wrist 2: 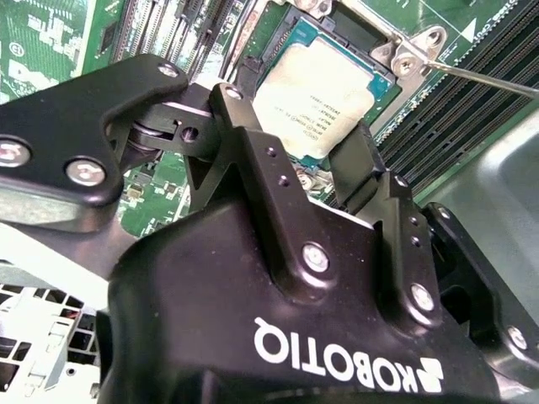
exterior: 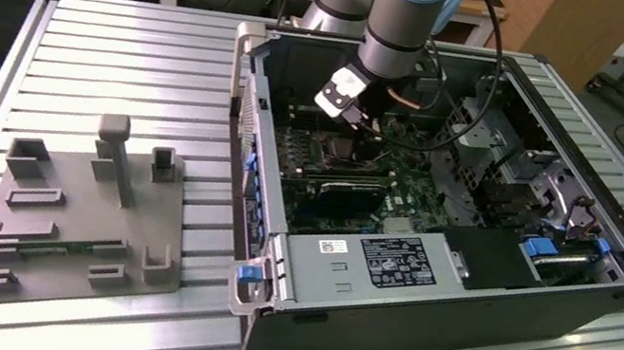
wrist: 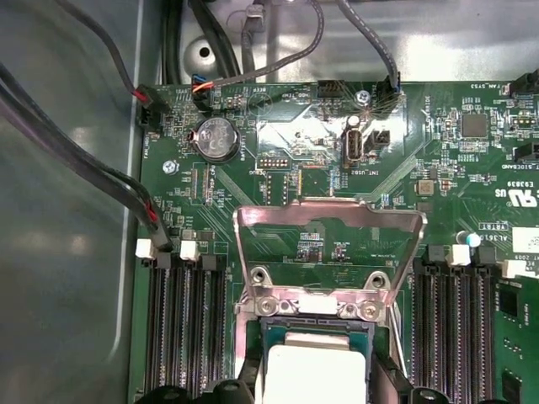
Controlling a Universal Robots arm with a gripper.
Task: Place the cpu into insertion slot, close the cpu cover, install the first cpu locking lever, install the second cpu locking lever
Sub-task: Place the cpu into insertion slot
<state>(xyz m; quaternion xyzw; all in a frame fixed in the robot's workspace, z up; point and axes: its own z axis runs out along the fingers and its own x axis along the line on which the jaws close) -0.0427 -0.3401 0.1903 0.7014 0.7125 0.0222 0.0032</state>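
Observation:
The cpu (wrist 2: pixel 316 84), a small square chip with a pale silvery top, sits between my gripper's black fingers (wrist 2: pixel 244 126), right over the insertion slot (wrist 2: pixel 349 21). My gripper (wrist 2: pixel 299 126) is shut on the chip's two opposite edges. In the first wrist view the cpu (wrist: pixel 313 366) shows low between the fingertips. The cpu cover (wrist: pixel 337 210), a thin silvery frame, stands swung open beyond the socket. A thin metal locking lever (wrist 2: pixel 480 77) sticks out beside the socket. In the exterior view my gripper (exterior: pixel 348 119) hangs inside the computer case just above the insertion slot (exterior: pixel 336 148).
Long black memory slots (wrist: pixel 181 328) flank the socket on both sides. Black cable bundles (wrist: pixel 76 160) run along the case floor beside the green board. The case's walls (exterior: pixel 248 116) surround the arm. A grey fixture plate (exterior: pixel 75 210) lies on the slatted table at the exterior view's left.

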